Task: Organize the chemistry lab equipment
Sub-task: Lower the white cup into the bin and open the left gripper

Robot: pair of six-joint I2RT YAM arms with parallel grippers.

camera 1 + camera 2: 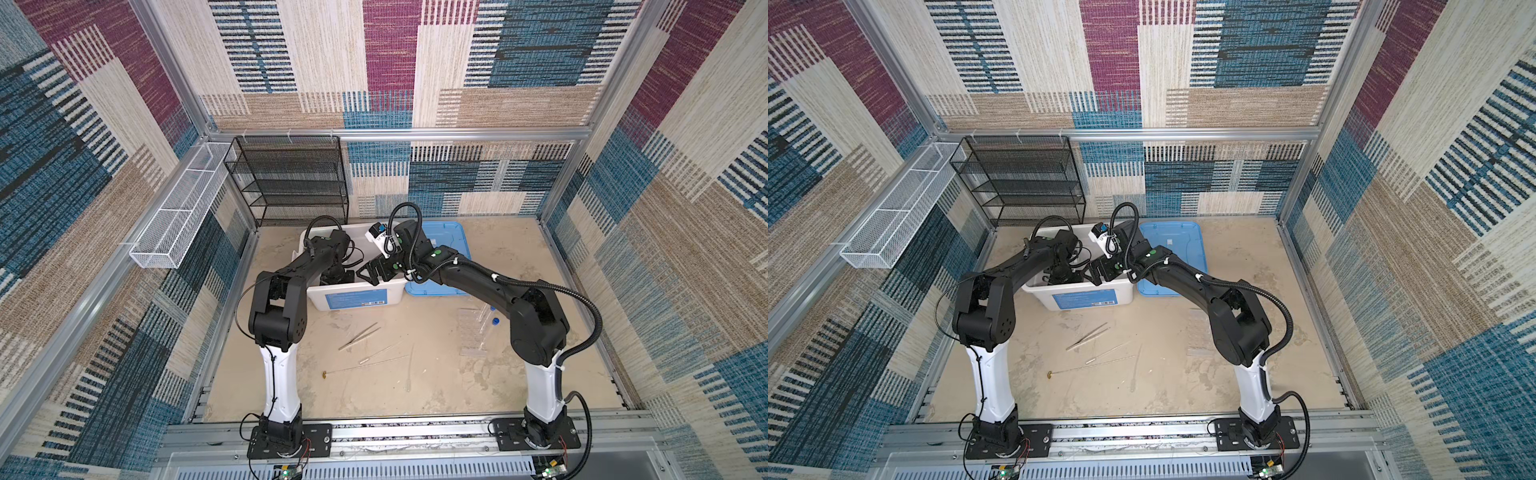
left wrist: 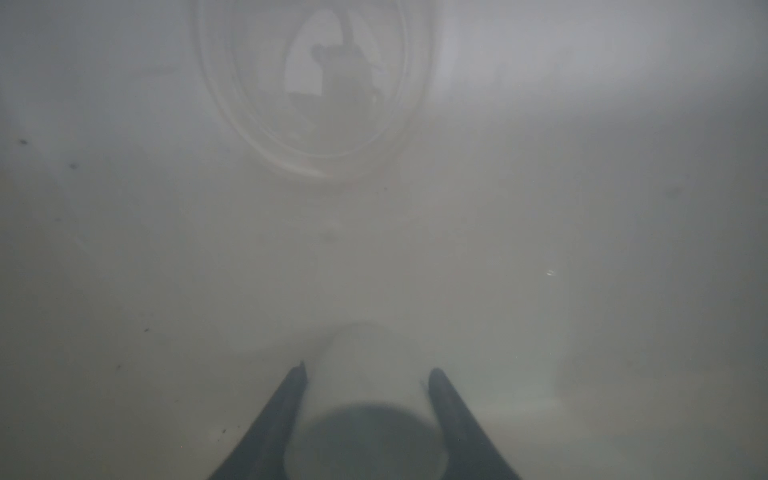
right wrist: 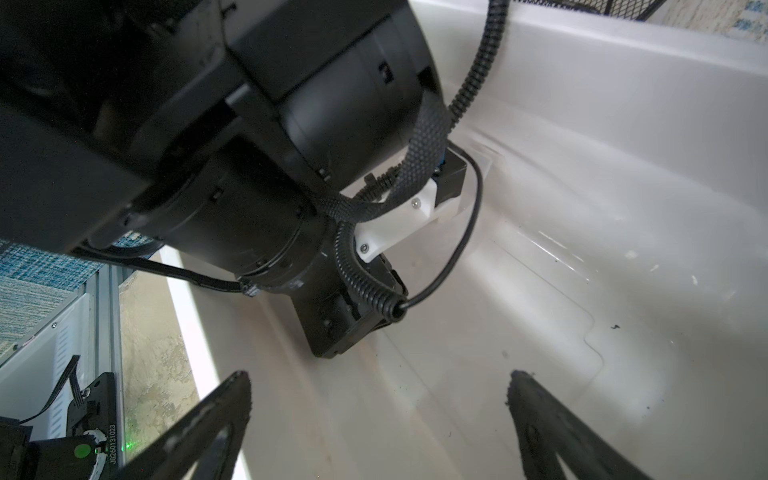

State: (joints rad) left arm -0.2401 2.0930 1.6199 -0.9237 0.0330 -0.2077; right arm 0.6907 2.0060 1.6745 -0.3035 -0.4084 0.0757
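My left gripper: inside the big white plastic bin, jaws part-spread around a small clear cup; grip unclear.
My right gripper: spread wide, empty, over the bin.
Clear round beaker: on the bin floor.
Metal tweezers: on the table.

Sandy, blotched tabletop carried white bin at the back, blue lid flat just beside it. Nearer the front lay metal tweezers, thin metal rods (scattered, apart), clear tube rack on the right.
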